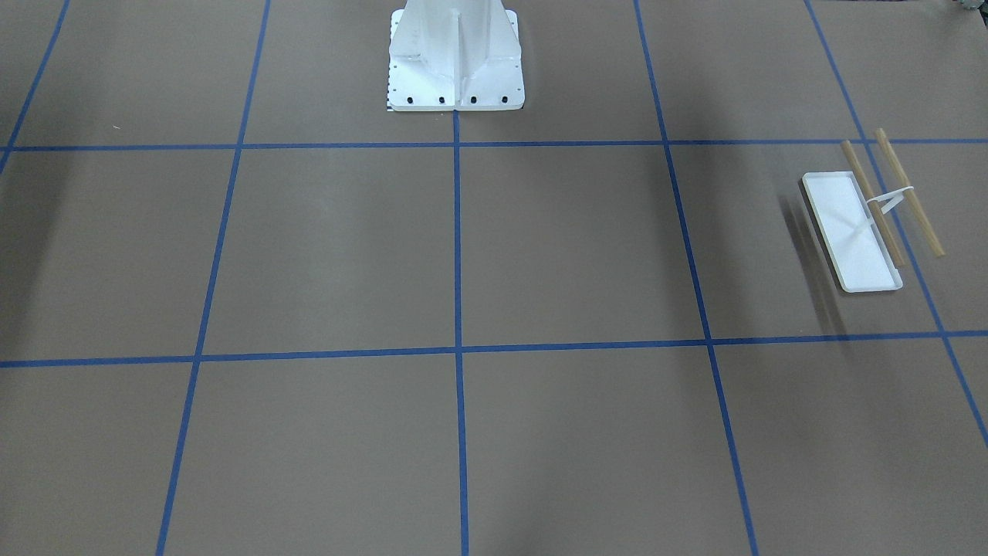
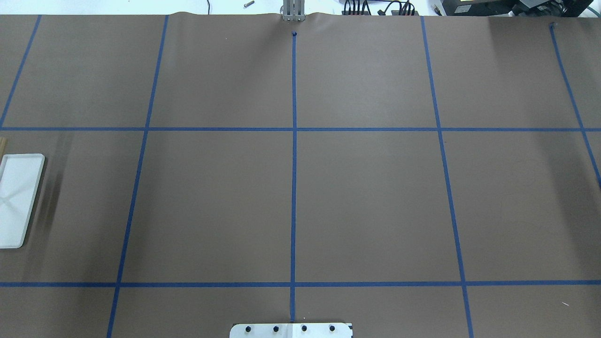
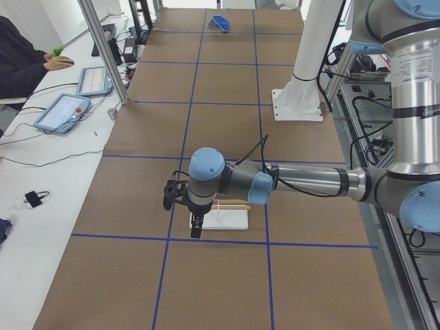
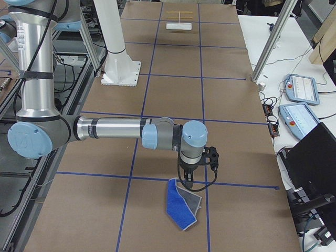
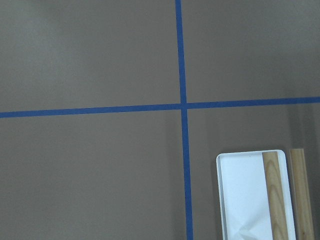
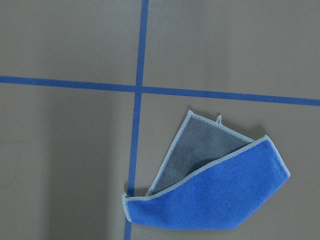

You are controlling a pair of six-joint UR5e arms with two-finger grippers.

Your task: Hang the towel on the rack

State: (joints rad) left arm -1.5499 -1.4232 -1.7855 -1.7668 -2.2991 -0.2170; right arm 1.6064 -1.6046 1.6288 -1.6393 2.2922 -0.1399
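Clearly my right claw (image 4: 194, 178) hangs nearest, just above the folded towel (image 6: 225, 195), though whether it is open I cannot tell.

The towel (image 6: 215, 195), royal blue with pale grey stitched edging, is laid flat on the desk (image 6: 60, 45), folded over so that a triangle of its grey underside is exposed. The rack (image 1: 849, 232) is stood upright well apart from it, with two parallel wooden rods held above its white tray base.
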